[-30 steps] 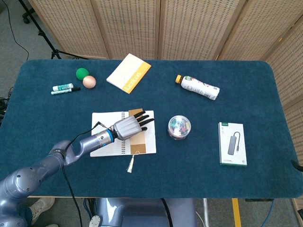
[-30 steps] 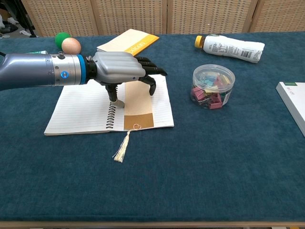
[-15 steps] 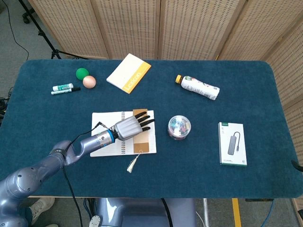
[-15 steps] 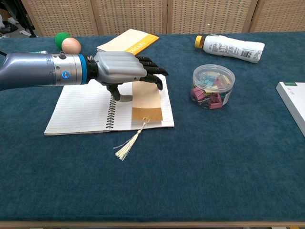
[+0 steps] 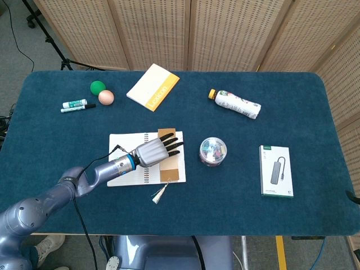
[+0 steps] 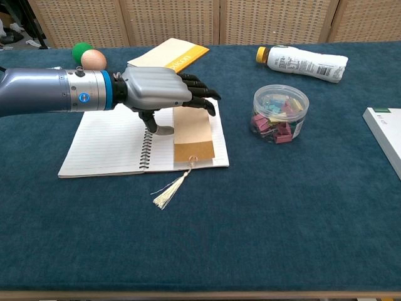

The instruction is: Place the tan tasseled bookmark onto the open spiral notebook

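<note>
One hand is all we see: our left hand [image 6: 160, 91] hovers palm down, fingers spread and still holding the bookmark, over the open spiral notebook [image 6: 103, 144]. Our tan tasseled bookmark [image 6: 192, 142] is held just above its right page, tassel trailing onto the table [image 6: 263, 219].

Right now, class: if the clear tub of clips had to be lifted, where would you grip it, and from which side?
Grip the clear tub across its round side wall, coming from above. It stands upright with open cloth all round, so fingers can probably straddle it. The left hand hovers over the notebook nearby.
</note>
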Controlling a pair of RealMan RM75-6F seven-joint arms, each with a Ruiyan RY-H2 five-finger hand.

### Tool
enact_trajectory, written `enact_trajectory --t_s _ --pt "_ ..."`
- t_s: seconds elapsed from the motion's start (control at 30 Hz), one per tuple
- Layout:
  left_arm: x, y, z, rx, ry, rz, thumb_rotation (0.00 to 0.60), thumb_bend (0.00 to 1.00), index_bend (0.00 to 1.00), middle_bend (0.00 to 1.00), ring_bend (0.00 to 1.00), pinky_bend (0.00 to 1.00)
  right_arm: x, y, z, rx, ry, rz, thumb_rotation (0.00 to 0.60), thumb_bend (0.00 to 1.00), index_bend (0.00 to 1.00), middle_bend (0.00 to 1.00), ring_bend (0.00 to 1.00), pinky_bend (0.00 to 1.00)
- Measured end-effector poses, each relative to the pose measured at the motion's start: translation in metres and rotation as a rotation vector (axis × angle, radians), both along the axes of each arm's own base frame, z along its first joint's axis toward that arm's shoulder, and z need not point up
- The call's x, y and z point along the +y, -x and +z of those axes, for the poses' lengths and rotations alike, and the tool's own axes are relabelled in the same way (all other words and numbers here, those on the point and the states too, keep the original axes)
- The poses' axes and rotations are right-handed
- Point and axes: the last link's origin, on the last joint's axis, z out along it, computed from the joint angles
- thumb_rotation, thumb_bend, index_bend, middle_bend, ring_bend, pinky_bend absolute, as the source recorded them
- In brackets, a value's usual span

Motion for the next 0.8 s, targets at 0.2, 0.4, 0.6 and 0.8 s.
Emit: enact_trajectory --t_s 0.2,0.4,0.6,0.8 --pt "0.001 0.0 0.002 -0.004 0.0 0.005 0.6 0.28 0.08 0.0 0.0 0.0 0.0 -0.001 -0.001 0.0 -0.001 0.002 0.6 0.0 0.0 0.0 0.0 0.0" --pt "0.0 0.0 0.005 -0.01 -0.001 0.0 0.6 0.27 0.08 0.0 0.0 0.0 0.001 -0.001 -0.001 0.002 -0.003 0.003 0.6 0.0 0.0 0.0 0.0 0.0" --pt "-0.004 -0.004 0.009 -0.057 0.02 0.013 0.6 0.28 0.08 0.0 0.0 0.0 0.001 -0.001 -0.001 0.001 -0.004 0.004 0.6 0.0 0.0 0.0 0.0 0.0" --pt "-0.016 -0.01 0.016 -0.139 0.092 0.073 0.6 0.3 0.08 0.0 0.0 0.0 0.0 -0.002 -0.001 -0.003 -0.005 0.005 0.6 0.0 0.0 0.0 0.0 0.0"
